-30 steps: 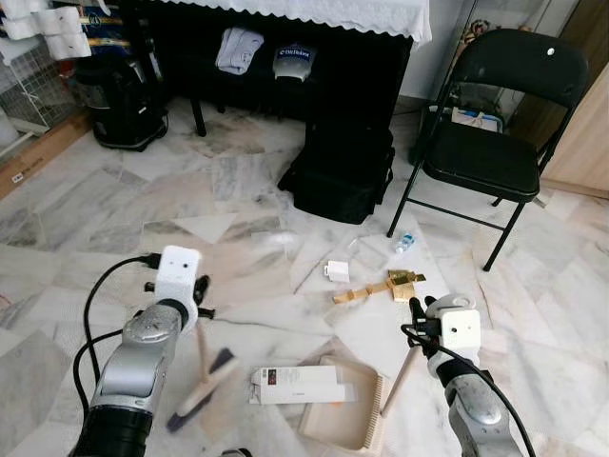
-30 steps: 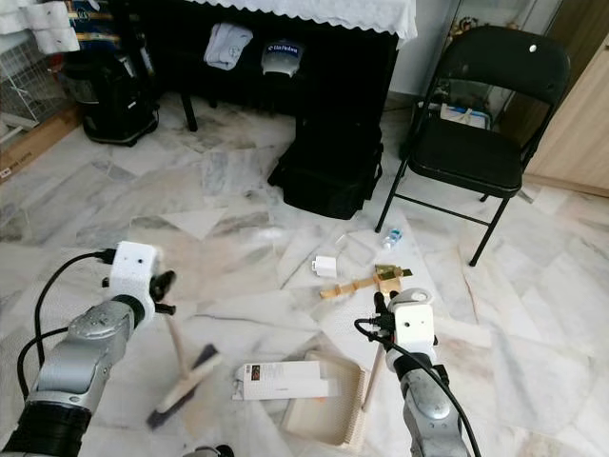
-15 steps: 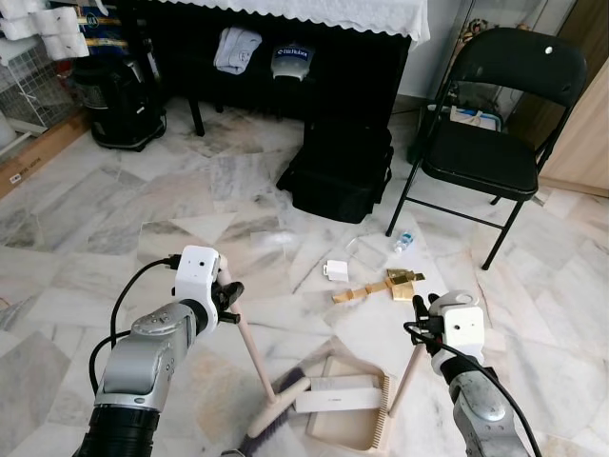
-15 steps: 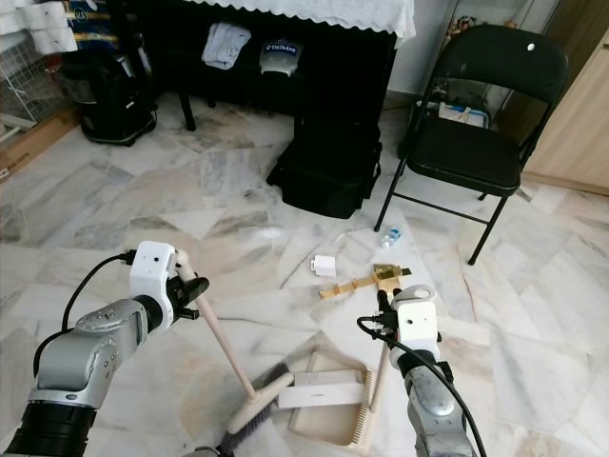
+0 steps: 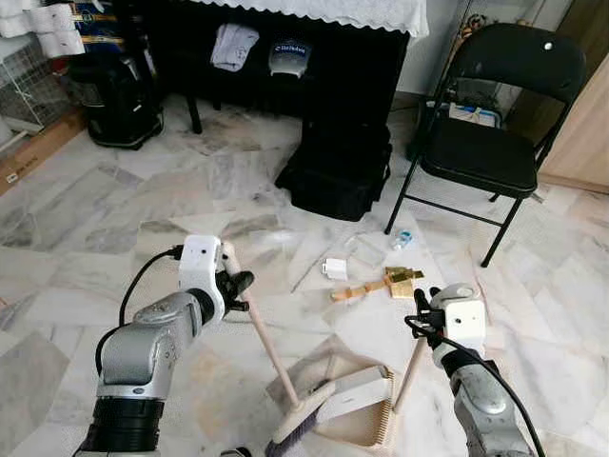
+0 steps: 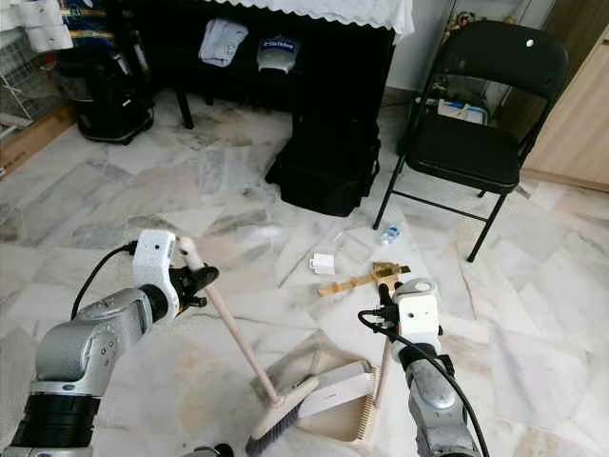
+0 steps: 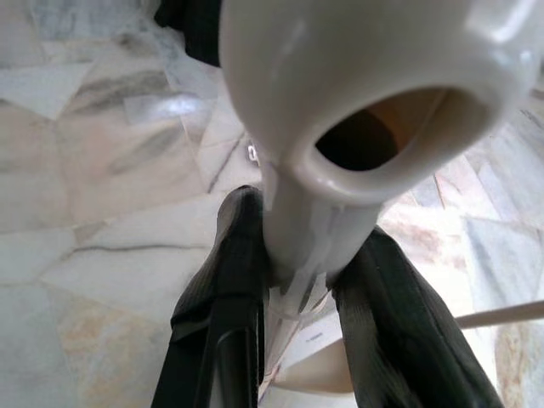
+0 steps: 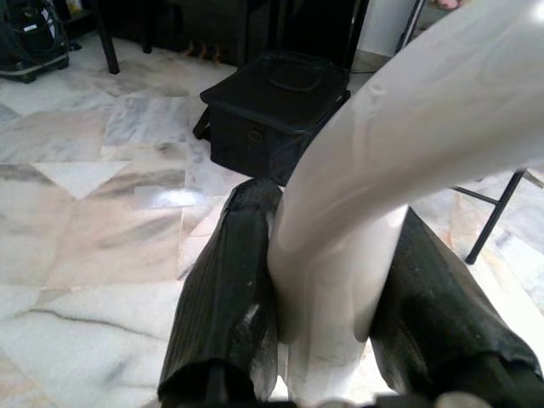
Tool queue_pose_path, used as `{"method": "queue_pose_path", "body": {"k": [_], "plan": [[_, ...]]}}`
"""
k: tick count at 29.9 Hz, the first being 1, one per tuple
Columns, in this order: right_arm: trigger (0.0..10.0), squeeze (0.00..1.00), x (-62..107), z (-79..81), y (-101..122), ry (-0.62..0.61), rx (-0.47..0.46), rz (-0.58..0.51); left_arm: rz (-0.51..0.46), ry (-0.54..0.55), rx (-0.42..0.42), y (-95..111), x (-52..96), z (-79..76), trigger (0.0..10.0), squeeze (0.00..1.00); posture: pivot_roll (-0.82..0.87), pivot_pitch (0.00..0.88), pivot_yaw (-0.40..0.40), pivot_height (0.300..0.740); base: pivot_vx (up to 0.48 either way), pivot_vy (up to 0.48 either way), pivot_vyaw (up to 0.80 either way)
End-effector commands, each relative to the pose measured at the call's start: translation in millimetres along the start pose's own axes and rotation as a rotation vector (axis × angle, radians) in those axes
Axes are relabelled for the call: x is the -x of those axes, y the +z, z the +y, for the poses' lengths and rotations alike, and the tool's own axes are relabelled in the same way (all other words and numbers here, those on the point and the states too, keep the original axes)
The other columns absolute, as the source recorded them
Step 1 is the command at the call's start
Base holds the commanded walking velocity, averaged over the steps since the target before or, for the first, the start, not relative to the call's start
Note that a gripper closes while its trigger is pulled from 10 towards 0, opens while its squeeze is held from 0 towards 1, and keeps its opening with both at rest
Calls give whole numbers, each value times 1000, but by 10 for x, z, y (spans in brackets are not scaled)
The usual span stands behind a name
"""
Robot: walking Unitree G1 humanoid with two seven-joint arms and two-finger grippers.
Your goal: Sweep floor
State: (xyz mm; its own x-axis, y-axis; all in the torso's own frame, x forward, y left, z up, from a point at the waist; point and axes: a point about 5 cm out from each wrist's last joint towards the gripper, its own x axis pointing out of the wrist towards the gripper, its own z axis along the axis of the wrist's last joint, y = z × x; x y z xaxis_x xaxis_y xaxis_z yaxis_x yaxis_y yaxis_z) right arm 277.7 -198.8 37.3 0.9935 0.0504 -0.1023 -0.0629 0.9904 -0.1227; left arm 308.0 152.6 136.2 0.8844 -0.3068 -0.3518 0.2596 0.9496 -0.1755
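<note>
On the marble floor [image 5: 114, 190] in front of us, we held a brush [image 5: 285, 381] in our left hand [image 5: 233, 284] and a dustpan [image 5: 357, 414] in our right hand [image 5: 422, 303]. Our left hand was clamped on the top of the brush's pale handle, its black fingers [image 7: 229, 297] pressed to either side of the shaft, and the handle slanted down toward the dustpan, with the dark bristles on the floor at the pan's open edge. Our right hand gripped the upper end of the dustpan's long handle, fingers [image 8: 225, 289] tight against the white grip. A flat white box [image 5: 350, 390] lay tilted in the pan, just beside the brush head. Farther ahead on the floor lay a small white cube [image 5: 334, 268], a wooden stick with a brass piece [image 5: 381, 284] and a small bottle [image 5: 403, 239], near a black folding chair [image 5: 495, 124] and a black bag [image 5: 333, 176].
</note>
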Motion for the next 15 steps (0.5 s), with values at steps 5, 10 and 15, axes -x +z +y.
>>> {"method": "queue_pose_path", "body": {"k": [5,10,15], "plan": [[10000,0,-81,-33,210,-33,-71,-101,-55,5,-42,130,3,-2,10000,0,-20,107,-49,740,0,0,0],[10000,0,-124,-42,290,-46,-88,-133,-57,-4,-64,133,5,-29,10000,0,-21,103,-47,740,0,0,0],[10000,0,-192,-71,409,-56,-112,-175,-58,12,-117,133,-17,-19,10000,0,-24,102,-44,740,0,0,0]]}}
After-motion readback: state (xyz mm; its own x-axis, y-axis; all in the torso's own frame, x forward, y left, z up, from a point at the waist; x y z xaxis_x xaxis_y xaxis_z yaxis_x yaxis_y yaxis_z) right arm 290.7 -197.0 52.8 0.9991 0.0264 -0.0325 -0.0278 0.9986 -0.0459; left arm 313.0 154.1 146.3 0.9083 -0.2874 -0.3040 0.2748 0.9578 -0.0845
